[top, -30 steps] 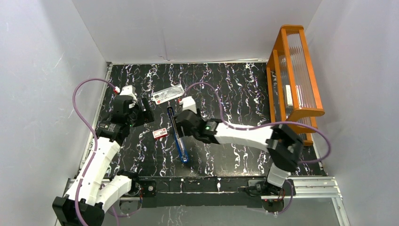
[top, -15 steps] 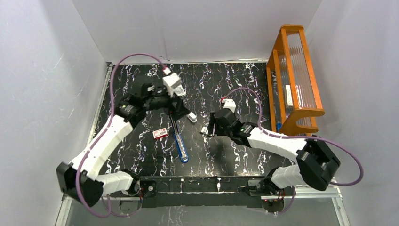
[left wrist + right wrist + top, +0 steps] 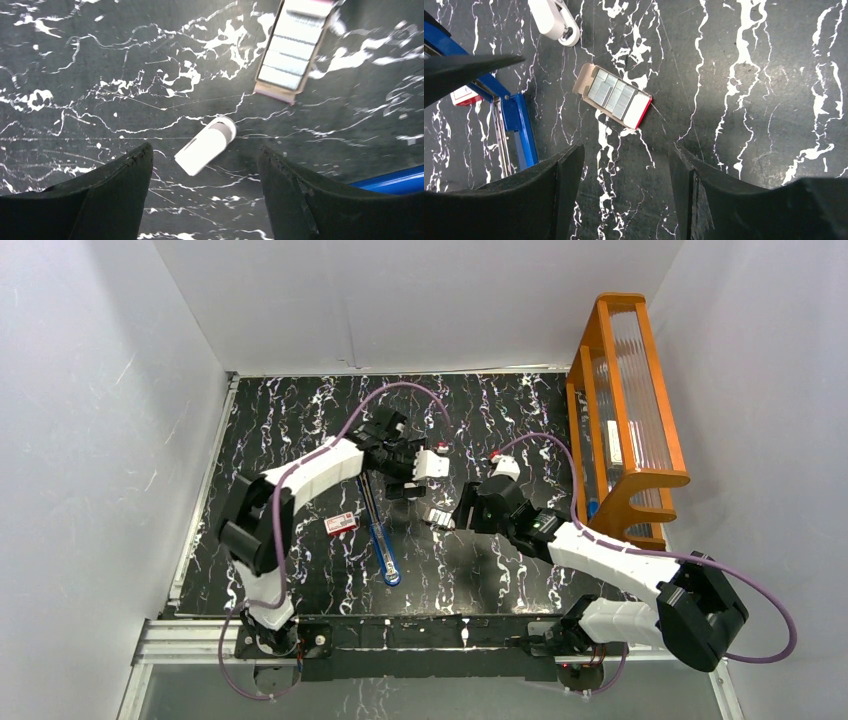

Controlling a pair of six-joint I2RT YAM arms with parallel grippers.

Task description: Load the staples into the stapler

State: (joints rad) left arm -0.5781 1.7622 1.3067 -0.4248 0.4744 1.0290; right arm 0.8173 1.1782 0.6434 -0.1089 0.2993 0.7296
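The blue stapler (image 3: 383,545) lies open on the black marbled table, its black base (image 3: 368,498) pointing away. It also shows in the right wrist view (image 3: 521,127) and at the edge of the left wrist view (image 3: 390,180). The open cardboard tray of silvery staples (image 3: 616,96) lies flat on the table just ahead of my right gripper (image 3: 625,152), which is open and empty. The tray also shows in the left wrist view (image 3: 292,45). The red-and-white sleeve (image 3: 342,523) lies left of the stapler. My left gripper (image 3: 204,167) is open and empty, low over the table.
A small white plastic tube-shaped piece (image 3: 205,146) lies between my left fingertips and shows in the right wrist view (image 3: 553,17). An orange wooden rack (image 3: 625,400) stands along the right edge. White walls enclose the table on three sides.
My left arm swung from the far left to the table's middle, over the white piece. My right arm drew back to the right, away from the stapler. The stapler and sleeve have not moved.
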